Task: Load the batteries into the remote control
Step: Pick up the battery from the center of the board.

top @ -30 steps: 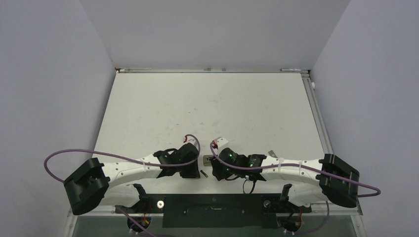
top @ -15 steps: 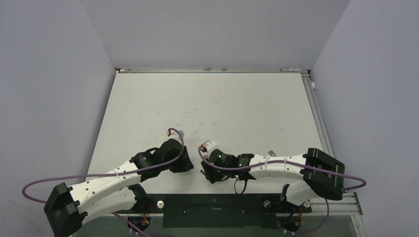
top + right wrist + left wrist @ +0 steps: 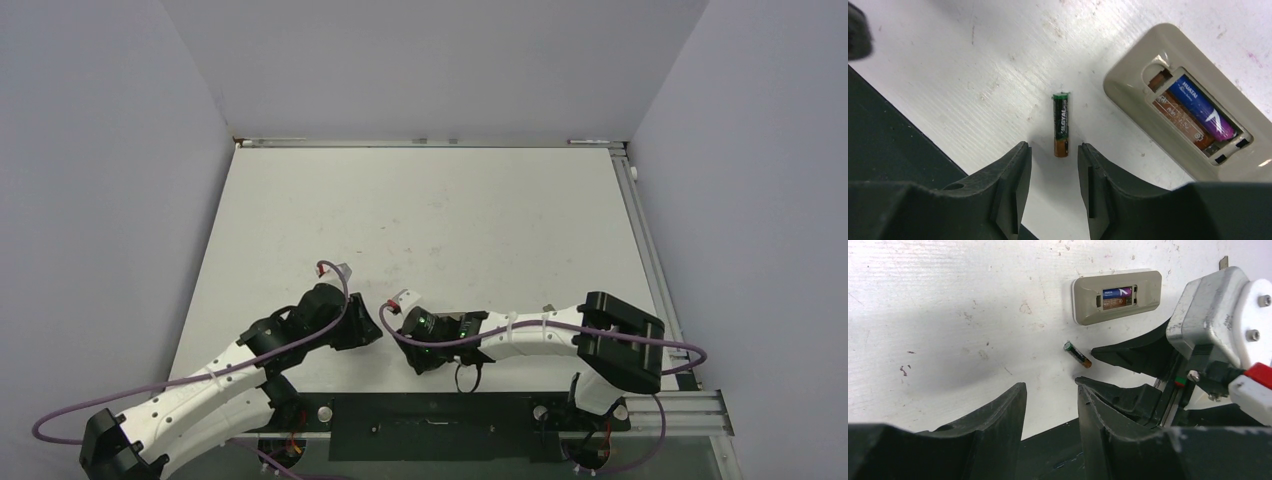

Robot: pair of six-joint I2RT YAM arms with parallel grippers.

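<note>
One loose green-and-gold battery

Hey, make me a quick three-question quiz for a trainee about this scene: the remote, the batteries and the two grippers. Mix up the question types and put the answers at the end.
1. Count: how many batteries sit in the recess of the remote control?
2. True or false: the left gripper is holding the loose battery.
3. Where does the loose battery lie? A: on top of the remote control. B: on the table, its orange end at the mouth of the right gripper. C: between the left gripper's fingers.
Key: 1: two, a blue battery and a brown one beside it. 2: false; the left gripper is open and empty. 3: B.
</note>
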